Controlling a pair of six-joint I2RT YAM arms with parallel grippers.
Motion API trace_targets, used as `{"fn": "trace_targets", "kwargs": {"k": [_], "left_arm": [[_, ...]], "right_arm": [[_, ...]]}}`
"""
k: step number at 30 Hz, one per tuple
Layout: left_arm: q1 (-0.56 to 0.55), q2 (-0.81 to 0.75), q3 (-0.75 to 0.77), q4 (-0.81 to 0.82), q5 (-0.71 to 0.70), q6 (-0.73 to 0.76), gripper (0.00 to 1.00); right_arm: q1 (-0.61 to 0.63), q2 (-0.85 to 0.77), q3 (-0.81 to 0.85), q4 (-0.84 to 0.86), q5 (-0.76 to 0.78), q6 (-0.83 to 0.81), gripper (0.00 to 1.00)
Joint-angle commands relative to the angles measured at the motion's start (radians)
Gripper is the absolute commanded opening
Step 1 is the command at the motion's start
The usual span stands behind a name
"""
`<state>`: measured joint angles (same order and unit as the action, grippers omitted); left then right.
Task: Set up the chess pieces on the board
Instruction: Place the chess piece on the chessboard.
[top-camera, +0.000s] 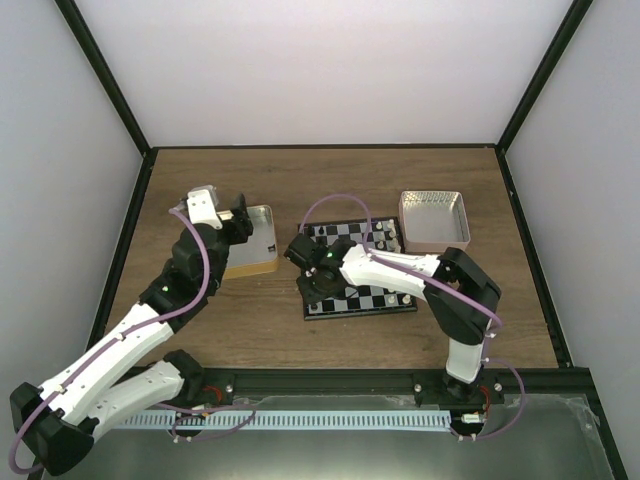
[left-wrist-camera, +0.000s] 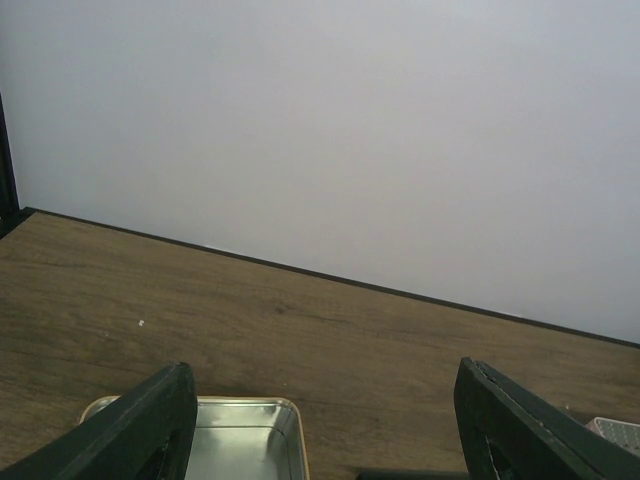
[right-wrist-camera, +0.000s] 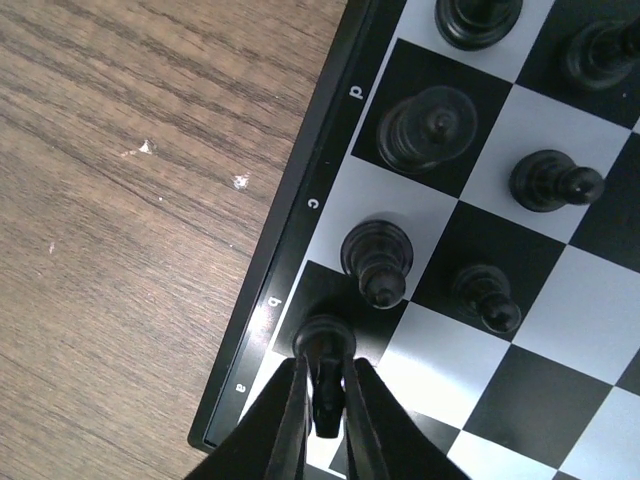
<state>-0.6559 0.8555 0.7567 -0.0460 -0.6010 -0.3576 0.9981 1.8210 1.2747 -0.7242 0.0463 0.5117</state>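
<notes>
The board (top-camera: 360, 310) lies mid-table with several black chess pieces (top-camera: 385, 237) standing on it. In the right wrist view my right gripper (right-wrist-camera: 324, 365) is shut on a small black chess piece (right-wrist-camera: 325, 340) that stands upright on the dark square by the letter b at the board's (right-wrist-camera: 300, 220) edge. Close by stand a taller piece (right-wrist-camera: 377, 255) on the c square, a round-topped one (right-wrist-camera: 425, 125) on d, and two pawns (right-wrist-camera: 487, 295) (right-wrist-camera: 555, 180). My left gripper (top-camera: 232, 222) (left-wrist-camera: 322, 400) hangs open and holds nothing, over the far end of a silver tin.
A silver tin (top-camera: 252, 240) (left-wrist-camera: 240, 430) lies left of the board under the left gripper. A pinkish tin (top-camera: 433, 218) stands at the board's back right. White walls with dark frame posts (top-camera: 110, 100) enclose the wooden table (top-camera: 250, 330).
</notes>
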Motion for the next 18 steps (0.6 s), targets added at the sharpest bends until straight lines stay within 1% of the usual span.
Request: {"fn": "trace_targets", "kwargs": {"k": [1,4,7,12,14,16,17,18], "left_arm": [[0.002,0.001,-0.005,0.011,-0.003,0.014,0.73],[0.002,-0.001,-0.005,0.010,-0.003,0.014,0.72],[0.002,-0.002,-0.004,0.009,-0.003,0.015,0.73],[0.002,0.004,-0.001,0.008,0.009,0.014,0.73],[0.002,0.020,0.007,-0.007,0.025,0.011,0.75],[0.008,0.047,0.024,-0.047,0.031,-0.032,0.78],[0.021,0.068,0.038,-0.081,0.049,-0.061,0.79],[0.042,0.095,0.060,-0.120,0.098,-0.090,0.79]], "right_arm": [[0.006,0.006,0.021,0.009,0.015,0.007,0.15],[0.007,0.001,0.022,0.007,0.015,0.008,0.19],[0.006,-0.012,0.023,0.005,0.014,0.011,0.21],[0.007,-0.078,0.022,0.020,0.016,0.039,0.27],[0.006,-0.120,0.015,0.036,0.044,0.065,0.31],[0.006,-0.165,0.002,0.057,0.089,0.091,0.36],[0.005,-0.186,-0.004,0.066,0.120,0.107,0.36],[0.004,-0.203,-0.012,0.071,0.158,0.122,0.37]]}}
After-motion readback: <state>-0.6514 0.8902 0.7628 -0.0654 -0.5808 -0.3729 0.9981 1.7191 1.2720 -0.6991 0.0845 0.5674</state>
